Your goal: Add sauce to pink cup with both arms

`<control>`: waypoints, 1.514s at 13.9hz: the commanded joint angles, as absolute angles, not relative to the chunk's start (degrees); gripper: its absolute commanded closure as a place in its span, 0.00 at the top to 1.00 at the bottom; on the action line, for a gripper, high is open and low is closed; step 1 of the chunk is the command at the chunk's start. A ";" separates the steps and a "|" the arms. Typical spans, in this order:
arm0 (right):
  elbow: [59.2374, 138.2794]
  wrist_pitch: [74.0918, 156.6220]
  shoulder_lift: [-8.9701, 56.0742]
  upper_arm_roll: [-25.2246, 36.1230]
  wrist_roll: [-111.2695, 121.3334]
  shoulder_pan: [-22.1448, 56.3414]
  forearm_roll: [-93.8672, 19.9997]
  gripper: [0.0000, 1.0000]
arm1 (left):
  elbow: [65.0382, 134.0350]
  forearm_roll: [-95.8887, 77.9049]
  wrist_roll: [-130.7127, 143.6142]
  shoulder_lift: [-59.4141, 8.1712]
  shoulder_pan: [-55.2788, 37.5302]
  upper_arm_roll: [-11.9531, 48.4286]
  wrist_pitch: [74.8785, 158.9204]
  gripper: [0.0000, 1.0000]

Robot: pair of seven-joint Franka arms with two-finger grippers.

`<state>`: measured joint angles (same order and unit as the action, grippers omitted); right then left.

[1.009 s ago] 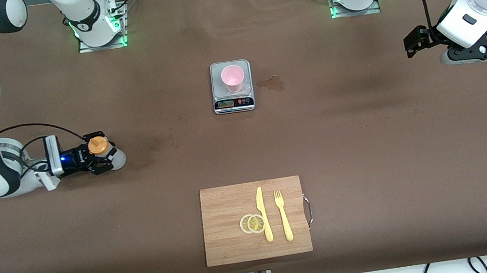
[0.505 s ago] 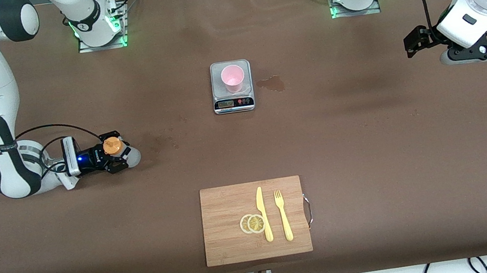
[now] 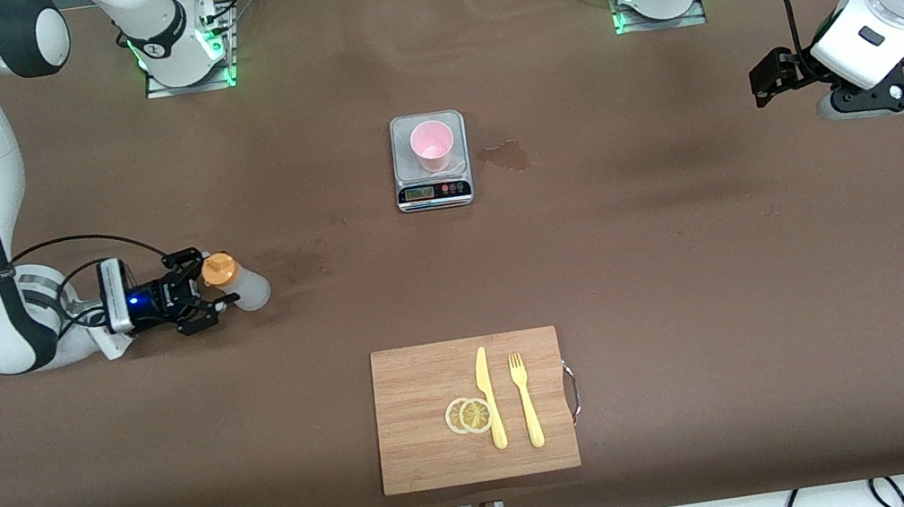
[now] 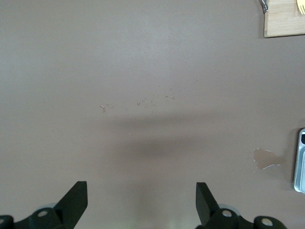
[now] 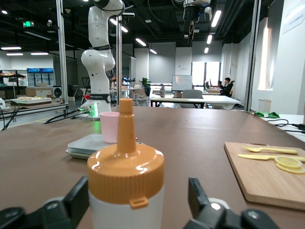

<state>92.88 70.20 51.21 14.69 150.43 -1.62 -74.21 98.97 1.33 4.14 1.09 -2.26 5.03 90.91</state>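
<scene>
The sauce bottle (image 3: pixel 245 290), whitish with an orange nozzle cap, stands upright on the table toward the right arm's end. My right gripper (image 3: pixel 201 286) is low at the table beside it, open, its fingers on either side of the bottle with gaps. In the right wrist view the bottle (image 5: pixel 126 191) fills the space between the right gripper's (image 5: pixel 137 200) fingers. The pink cup (image 3: pixel 432 144) stands on a steel kitchen scale (image 3: pixel 435 191), and also shows in the right wrist view (image 5: pixel 109 127). My left gripper (image 3: pixel 890 97) waits open and empty above the left arm's end of the table (image 4: pixel 140 205).
A wooden cutting board (image 3: pixel 419 386) with two lemon slices (image 3: pixel 469 415), a yellow knife (image 3: pixel 488 397) and a fork (image 3: pixel 525 400) lies nearer the front camera. A small wet patch (image 3: pixel 502 157) lies beside the scale toward the left arm's end.
My right gripper carried the bottle a little toward the table's middle, then opened, let it go and drew back slightly. The left arm has not moved.
</scene>
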 commanded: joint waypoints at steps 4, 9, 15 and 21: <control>91.50 67.34 49.58 19.67 149.85 -2.55 -67.52 1.00 | 98.79 0.44 2.81 1.32 -2.28 4.83 90.26 1.00; 92.19 72.92 35.37 21.18 143.47 -3.69 -53.73 1.00 | 98.79 0.44 2.81 1.32 -2.20 4.83 90.18 1.00; 95.80 84.97 15.94 19.07 114.40 -0.10 -38.35 1.00 | 98.79 0.44 2.81 1.32 -2.20 4.83 90.18 1.00; 95.54 91.31 1.87 19.07 76.20 9.47 -18.67 1.00 | 98.79 0.44 2.81 1.32 -2.20 4.83 90.18 1.00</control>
<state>92.78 88.41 7.63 19.27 88.28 6.45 -24.98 98.98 1.32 4.13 1.09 -2.26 5.03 90.88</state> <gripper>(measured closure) 0.000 0.000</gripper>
